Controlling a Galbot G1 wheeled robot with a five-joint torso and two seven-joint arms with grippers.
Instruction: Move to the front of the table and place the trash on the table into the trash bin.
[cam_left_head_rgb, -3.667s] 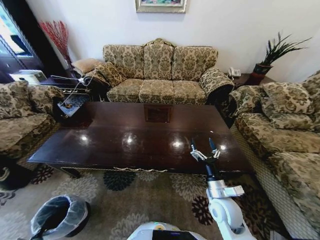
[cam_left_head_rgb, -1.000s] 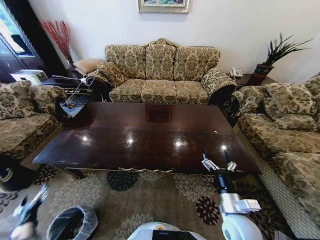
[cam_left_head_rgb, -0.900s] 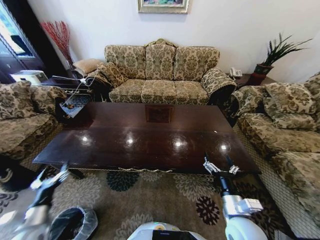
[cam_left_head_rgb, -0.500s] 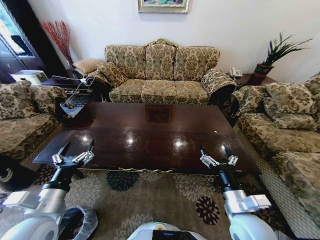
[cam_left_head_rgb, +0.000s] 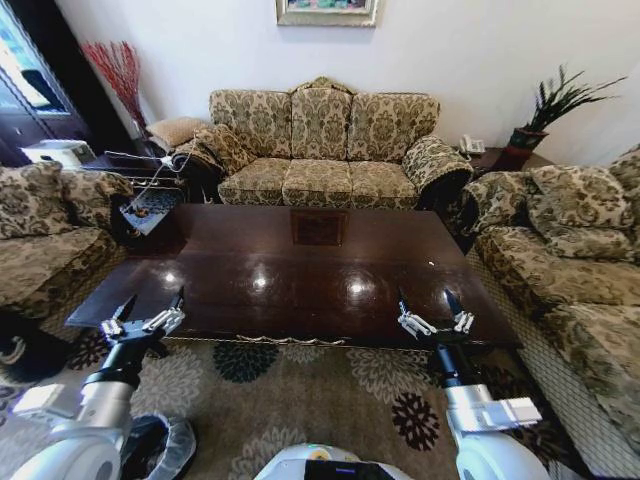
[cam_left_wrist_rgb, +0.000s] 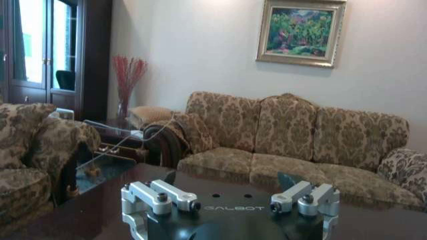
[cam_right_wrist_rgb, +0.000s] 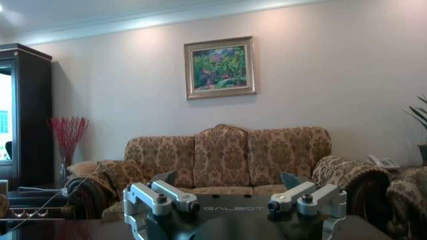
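The table (cam_left_head_rgb: 300, 270) is a long, glossy dark brown coffee table right in front of me, its top shining. A small white scrap is in view on it, toward the right side. My left gripper (cam_left_head_rgb: 153, 302) is open, raised at the table's front left edge. My right gripper (cam_left_head_rgb: 427, 302) is open at the front right edge. Both grippers are empty. The trash bin (cam_left_head_rgb: 182, 445), with its whitish bag over the rim, stands on the carpet at the lower left, mostly hidden behind my left arm. Each wrist view looks over an open gripper (cam_left_wrist_rgb: 228, 181) (cam_right_wrist_rgb: 228, 181) toward the sofa.
A patterned sofa (cam_left_head_rgb: 320, 150) stands behind the table, with a second sofa (cam_left_head_rgb: 40, 240) on the left and a third (cam_left_head_rgb: 570, 250) on the right. A cluttered side table (cam_left_head_rgb: 140, 185) sits at the back left and a potted plant (cam_left_head_rgb: 545, 110) at the back right. Flowered carpet (cam_left_head_rgb: 300, 390) lies between me and the table.
My left arm has swung up from the lower left, past the bin, to the table's front edge. The right gripper has shifted slightly right. The view moved a little early on.
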